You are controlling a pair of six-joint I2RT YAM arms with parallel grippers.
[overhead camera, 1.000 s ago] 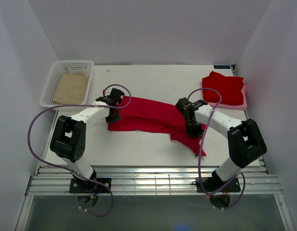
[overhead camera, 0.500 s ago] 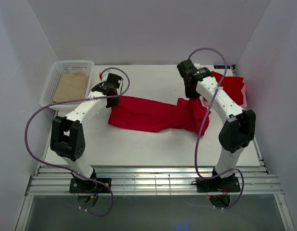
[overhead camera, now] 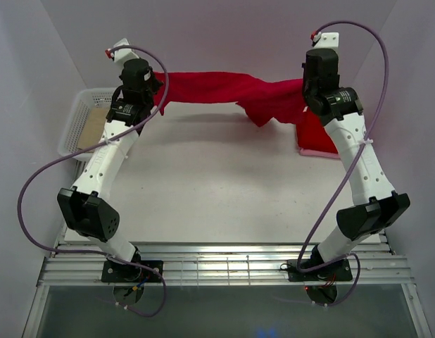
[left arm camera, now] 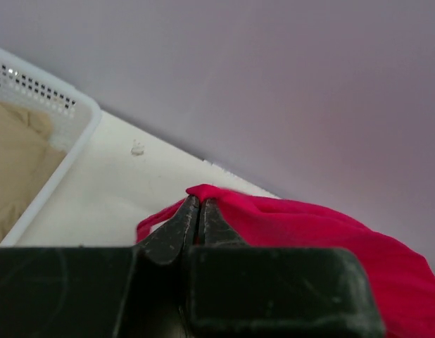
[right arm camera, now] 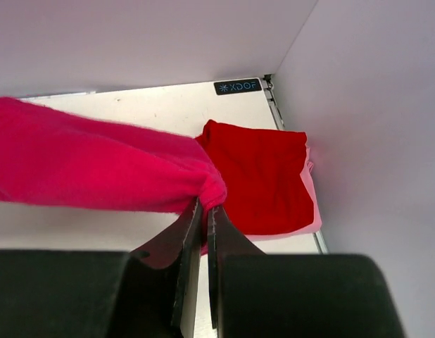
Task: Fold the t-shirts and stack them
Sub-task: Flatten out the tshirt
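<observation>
A bright red t-shirt (overhead camera: 224, 88) hangs stretched in the air between both arms, high over the far part of the table. My left gripper (left arm camera: 199, 203) is shut on its left end (left arm camera: 224, 201), and my right gripper (right arm camera: 206, 205) is shut on its right end (right arm camera: 98, 169). In the top view the left gripper (overhead camera: 158, 95) and right gripper (overhead camera: 307, 91) sit at about the same height. A loose fold of the shirt (overhead camera: 263, 113) sags near the right gripper. A second red t-shirt (right arm camera: 263, 172) lies folded on a pale pink piece (right arm camera: 312, 218) at the far right corner.
A white mesh basket (overhead camera: 75, 120) with a tan brown sheet (overhead camera: 91, 127) in it stands at the far left. The folded stack (overhead camera: 316, 134) lies below the right arm's wrist. White walls close in the table on three sides.
Both arms have lifted the red t-shirt off the table and carried it up and toward the far wall, pulling it out lengthwise. The right gripper closed on its end only a moment ago.
</observation>
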